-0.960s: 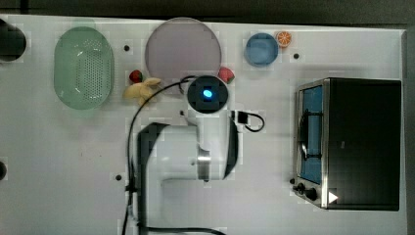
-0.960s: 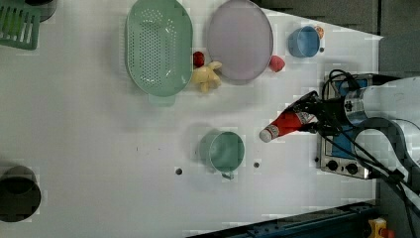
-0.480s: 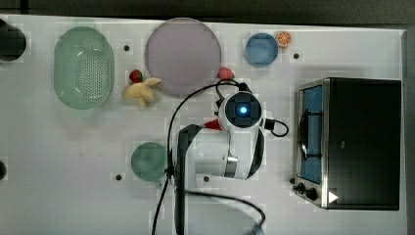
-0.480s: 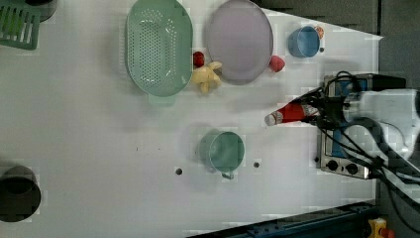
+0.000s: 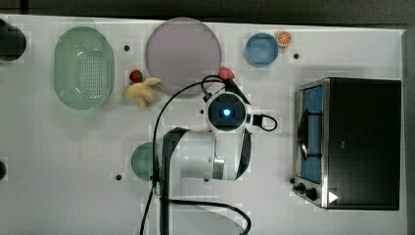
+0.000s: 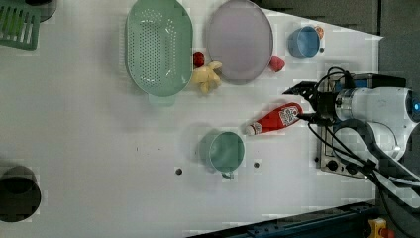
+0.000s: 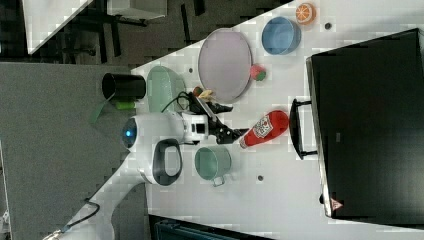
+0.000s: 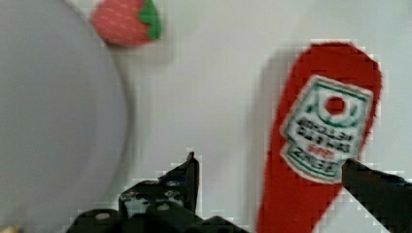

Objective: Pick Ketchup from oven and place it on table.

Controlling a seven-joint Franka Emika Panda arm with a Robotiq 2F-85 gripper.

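Note:
The Ketchup (image 6: 275, 119), a slim red bottle with a white cap, lies flat on the white table (image 6: 89, 129), its cap toward the green cup. In the wrist view its label (image 8: 328, 128) faces up. My gripper (image 6: 297, 105) hovers open over the bottle's base end, one finger (image 8: 187, 172) off to the side and the other (image 8: 376, 189) by the label, holding nothing. In the right view the gripper (image 7: 236, 120) sits near the Ketchup (image 7: 265, 127). The black oven (image 5: 362, 142) stands at the top view's right, its blue glass front and handle toward the arm.
A green cup (image 6: 225, 151) stands close to the bottle's cap. A lilac plate (image 6: 239, 39), a green colander (image 6: 158, 47), a blue bowl (image 6: 302, 42), two strawberries (image 6: 276, 63) (image 6: 198, 59) and a yellow toy (image 6: 208, 79) lie further along. A black cup (image 6: 17, 193) stands at the left view's left.
The arm moved a little. The Ketchup, held tilted in the air before, now lies flat on the table and the gripper has let go of it.

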